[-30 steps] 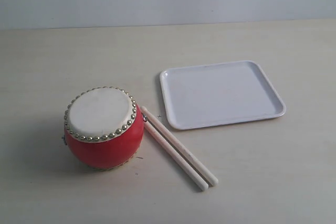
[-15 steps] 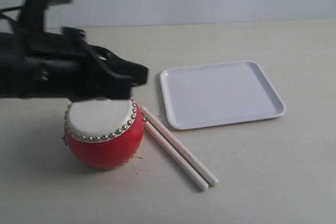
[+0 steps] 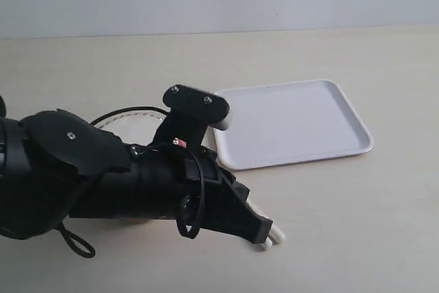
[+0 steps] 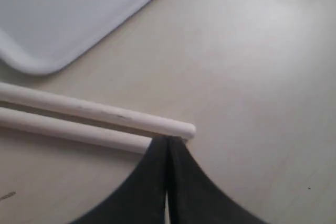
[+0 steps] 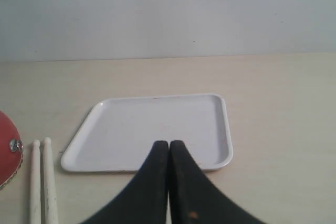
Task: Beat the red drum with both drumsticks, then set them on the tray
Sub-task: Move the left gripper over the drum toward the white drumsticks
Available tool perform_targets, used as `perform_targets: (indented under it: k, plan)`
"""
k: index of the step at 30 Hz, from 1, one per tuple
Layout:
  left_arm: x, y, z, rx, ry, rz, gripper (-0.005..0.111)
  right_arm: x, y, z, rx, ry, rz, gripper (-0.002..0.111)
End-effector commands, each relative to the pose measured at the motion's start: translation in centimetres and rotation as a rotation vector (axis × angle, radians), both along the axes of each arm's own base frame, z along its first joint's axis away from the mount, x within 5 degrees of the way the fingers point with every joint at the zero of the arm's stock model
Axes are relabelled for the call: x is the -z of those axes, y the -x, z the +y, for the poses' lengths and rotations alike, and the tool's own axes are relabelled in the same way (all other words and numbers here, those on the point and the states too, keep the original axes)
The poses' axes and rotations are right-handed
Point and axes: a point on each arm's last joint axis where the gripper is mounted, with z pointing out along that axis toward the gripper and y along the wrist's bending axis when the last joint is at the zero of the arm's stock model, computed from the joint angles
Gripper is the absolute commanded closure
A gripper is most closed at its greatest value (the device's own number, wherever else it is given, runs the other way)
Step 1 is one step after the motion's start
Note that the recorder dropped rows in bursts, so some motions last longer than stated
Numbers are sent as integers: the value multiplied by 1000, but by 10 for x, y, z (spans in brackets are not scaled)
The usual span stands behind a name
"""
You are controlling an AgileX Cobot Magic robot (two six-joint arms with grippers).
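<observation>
Nothing done yet, I judge: my left pincer [image 4: 167,140] and right pincer [image 5: 168,143] are closed and empty, the slim pale wooden drumsticks [image 4: 94,110] lie ungrasped on the surface [image 4: 262,77] beside the glossy red barrel drum [image 5: 6,148], and the flat white plastic tray [image 5: 157,119] awaits them.

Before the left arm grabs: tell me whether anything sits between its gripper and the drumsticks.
Nothing visible. The shut left gripper hangs right at the ends of the drumsticks; the tray lies apart beside them.
</observation>
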Motion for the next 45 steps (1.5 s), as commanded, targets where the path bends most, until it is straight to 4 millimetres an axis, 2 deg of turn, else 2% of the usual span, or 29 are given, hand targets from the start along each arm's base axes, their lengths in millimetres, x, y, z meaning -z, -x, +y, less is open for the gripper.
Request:
perform_targets:
  k: [1,3,6,10,16,21,36,45]
  plan:
    - [14,-8,-1,-173,-11,55,107,1,0,0,7,1,-8,108]
    - [17,-15,-1,-272,-13,62,107,1,0,0,7,1,-8,108]
    - [19,-19,-7,-327,10,107,107,1,0,0,7,1,-8,108]
    - [19,-17,-12,-417,91,241,107,1,0,0,7,1,-8,108]
    - [19,-15,-13,-509,147,341,107,1,0,0,7,1,-8,108]
    - [19,-15,-14,-649,219,467,107,1,0,0,7,1,-8,108]
    - [19,-18,-11,-691,216,432,107,1,0,0,7,1,-8,108]
    - [19,-8,-17,-830,297,589,107,1,0,0,7,1,-8,108]
